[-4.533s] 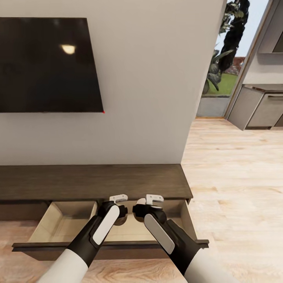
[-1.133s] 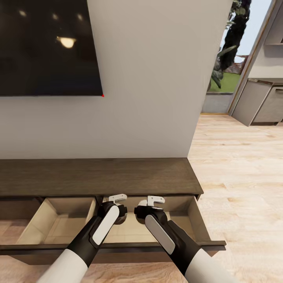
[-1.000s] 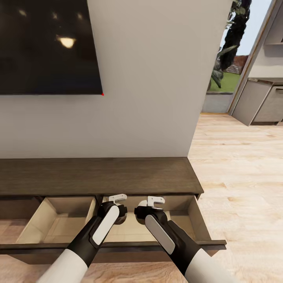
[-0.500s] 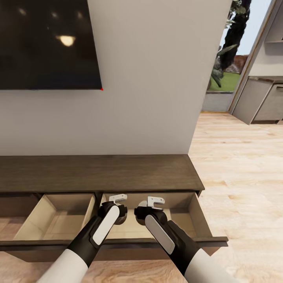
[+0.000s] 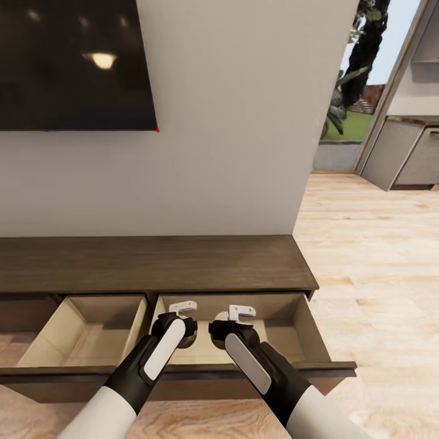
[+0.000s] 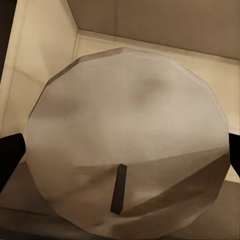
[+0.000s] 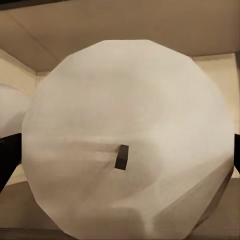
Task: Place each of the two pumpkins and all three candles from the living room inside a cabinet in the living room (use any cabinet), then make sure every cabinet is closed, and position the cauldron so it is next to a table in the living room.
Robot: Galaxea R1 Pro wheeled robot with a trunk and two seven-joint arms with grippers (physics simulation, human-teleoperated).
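Closest to where I stand, both arms reach forward and down over the pulled-out drawers of the cabinet (image 5: 152, 263). The left gripper (image 5: 183, 306) hangs above the right-hand drawer (image 5: 292, 335), and its wrist view shows a brownish, faceted candle (image 6: 127, 145) with a short dark wick, its round top facing the camera, with the dark fingers (image 6: 10, 152) pressed against its two sides, so it is pinched between them over the tan drawer floor. Just beside it, the right gripper (image 5: 242, 312) is over the same drawer, and its own wrist view shows a cream-white candle (image 7: 127, 142) clamped the same way, a dark fingertip (image 7: 9, 155) at either edge. A pale rounded shape at the side of that view looks like the other candle, close by. In the head view the candles themselves are mostly hidden behind the wrists. The left-hand drawer (image 5: 85, 332) also stands open, its light interior bare. Beyond the drawers lies the dark wood top of the cabinet, against a pale wall (image 5: 231, 122). A black TV (image 5: 73, 61) hangs on that wall. Off to the right, light plank floor (image 5: 378, 256) runs toward grey kitchen units (image 5: 405, 152) and a doorway with greenery (image 5: 353, 79) outside.
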